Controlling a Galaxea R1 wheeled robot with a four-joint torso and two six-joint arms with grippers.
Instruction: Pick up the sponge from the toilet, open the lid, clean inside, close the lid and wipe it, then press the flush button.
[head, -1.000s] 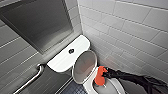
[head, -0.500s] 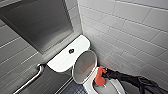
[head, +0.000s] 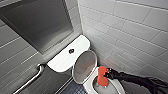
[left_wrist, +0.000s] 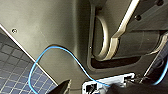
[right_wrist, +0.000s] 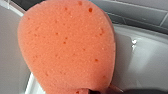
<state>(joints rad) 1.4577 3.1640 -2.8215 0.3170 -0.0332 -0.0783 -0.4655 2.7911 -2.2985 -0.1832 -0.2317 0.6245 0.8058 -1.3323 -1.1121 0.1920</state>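
Observation:
The white toilet (head: 65, 59) stands in the corner, its dark round flush button (head: 71, 51) in the middle of the cistern top. Its lid (head: 84, 65) is raised, greyish inner face toward me. My right gripper (head: 107, 74) comes in on its black arm from the right and is shut on the orange-red sponge (head: 101, 76). The sponge hangs upright over the open bowl (head: 115, 88), down by the rim. Seen from the right wrist, the sponge (right_wrist: 67, 47) is large and close against white ceramic (right_wrist: 142, 62). The left wrist view has my own grey body panel (left_wrist: 50, 27) and nothing between the fingers.
White tiled wall (head: 130, 30) runs close along the toilet's right side. A grey panel (head: 37, 22) sits on the wall behind the cistern, with a metal grab bar (head: 30, 80) lower left. A blue cable (left_wrist: 50, 57) and dark checkered floor tiles (left_wrist: 15, 72) lie by my left wrist.

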